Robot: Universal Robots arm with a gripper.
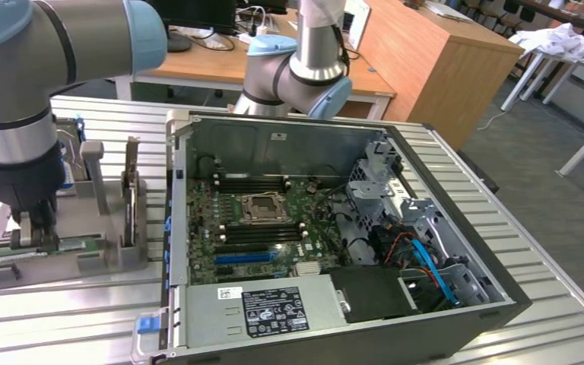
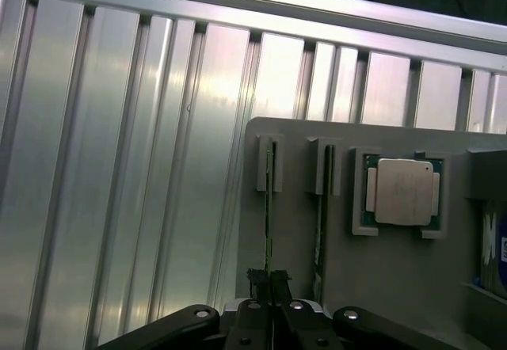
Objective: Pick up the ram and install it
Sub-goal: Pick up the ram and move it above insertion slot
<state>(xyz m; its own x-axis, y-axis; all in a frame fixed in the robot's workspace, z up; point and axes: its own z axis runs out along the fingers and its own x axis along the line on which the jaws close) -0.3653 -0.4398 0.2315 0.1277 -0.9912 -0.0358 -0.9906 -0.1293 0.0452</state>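
The ribbed table [image 2: 119, 168] gleams, bare brushed metal throwing bright streaks. The holder [image 2: 396, 287] on it is flat grey plastic, dead matt. The processor [image 2: 404, 192] lid is satin silver metal. The ram [image 2: 268, 207], a thin green board, is pinched by the matt black fingers [image 2: 255, 283] of the gripper [image 2: 269, 280]. In the exterior view, the computer case [image 1: 271, 144] shows dull grey sheet metal inside, and the smooth wooden desk [image 1: 424, 61] stands behind it.

On the counter [image 1: 69, 323] the parts holder [image 1: 8, 277] sits at the exterior view's left of the open computer case [image 1: 271, 137], and in it my fingers [image 2: 257, 280] clasp the ram [image 2: 268, 207] standing on edge in its slot, a second ram stick [image 2: 319, 223] beside it, then the processor [image 2: 402, 192].
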